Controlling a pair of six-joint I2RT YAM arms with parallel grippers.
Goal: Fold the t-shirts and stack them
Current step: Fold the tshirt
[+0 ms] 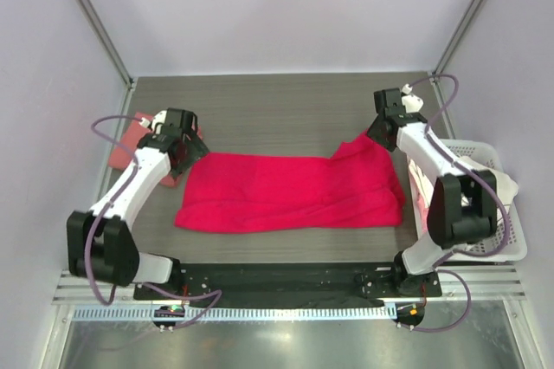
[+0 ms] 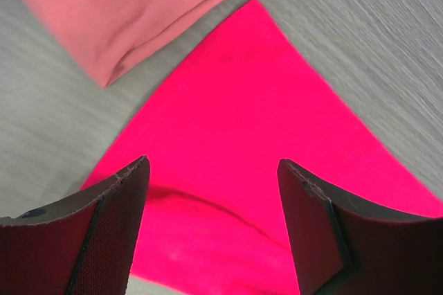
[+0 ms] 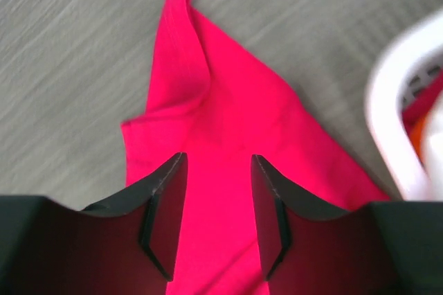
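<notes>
At the left end of the worktop [image 1: 277, 100], the left gripper [image 2: 213, 167] hangs with its jaws wide apart, gripping nothing. Look straight down through that gap and there's the crimson shirt [image 2: 242, 122], one pointed corner of it lying flat on the grey wood grain. Just past the tip of that corner sits the salmon shirt [image 2: 124, 11], a soft folded bundle with a rounded edge. The two run close together but don't touch. From above, the salmon shirt [image 1: 125, 144] is tucked at the far left, half hidden under the left arm.

Over on the right, the right gripper [image 3: 219, 158] has its jaws only partway apart, a much narrower gap than its partner's. The crimson cloth shows through that gap. Whether the fingers [image 3: 166, 212] are brushing it I can't make out. Beyond them the shirt's corner narrows to a folded strip that ends on bare worktop.

Pull back and the crimson shirt [image 1: 294, 191] stretches as one long band across the middle of the worktop, between the two arms. Its right end bunches up towards the right gripper [image 1: 385, 126]. Just beside that end, at the right edge, stands a white basket [image 1: 519, 248].
</notes>
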